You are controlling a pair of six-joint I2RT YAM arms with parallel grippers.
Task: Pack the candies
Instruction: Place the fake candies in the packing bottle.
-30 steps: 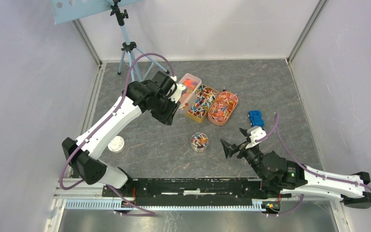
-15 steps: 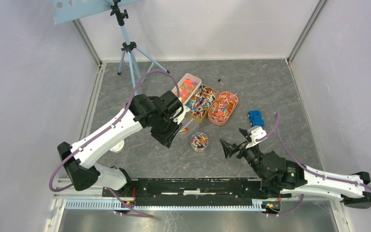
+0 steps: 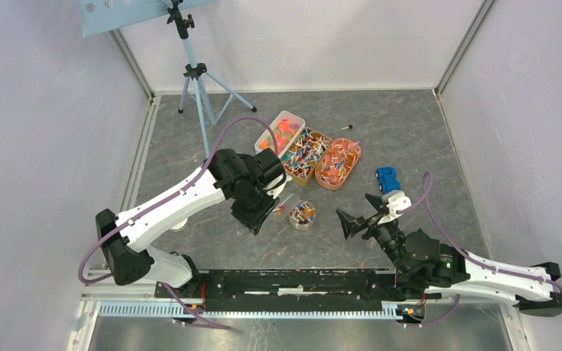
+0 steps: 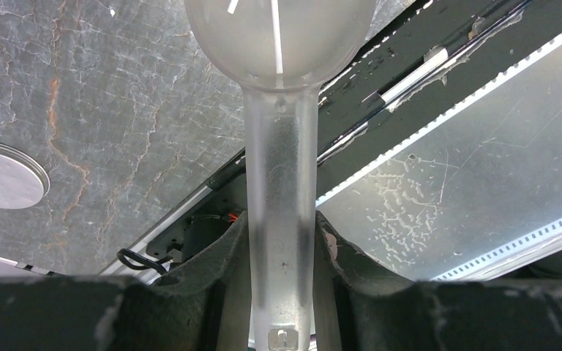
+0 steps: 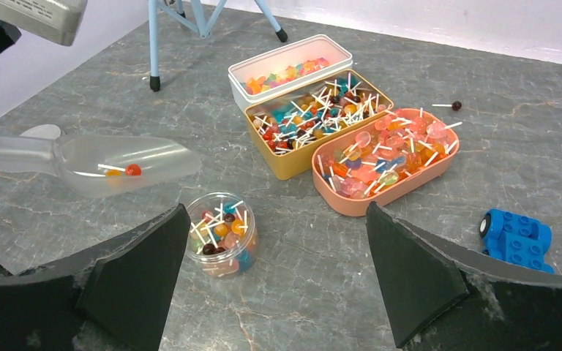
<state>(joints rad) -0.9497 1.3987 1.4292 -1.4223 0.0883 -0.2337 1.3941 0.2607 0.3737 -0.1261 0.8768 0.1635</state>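
your left gripper is clamped tight on the handle of the clear scoop. the scoop's bowl hangs just left of the small round cup, not yet over its mouth. only one red candy on a stick shows plainly in the bowl; there may be another beside it, but that's hard to tell. the rest of the candies lie in the white box, the gold tin and the pink tray at the back. some are already in the cup, and one stray candy sits on the table beyond the trays. your right gripper is held high near the cup with its jaws wide apart, holding nothing.

the step in hand looks like tipping the scoop into the cup. bring the lip of the bowl right over the cup's mouth before you roll the wrist. roll slowly, since the sticks could catch on the rim and flick a candy out. the cup looks light and loose, so don't nudge it with the scoop. if it seems likely to slide, close the right jaws gently round it first. leave the blue toy car alone.
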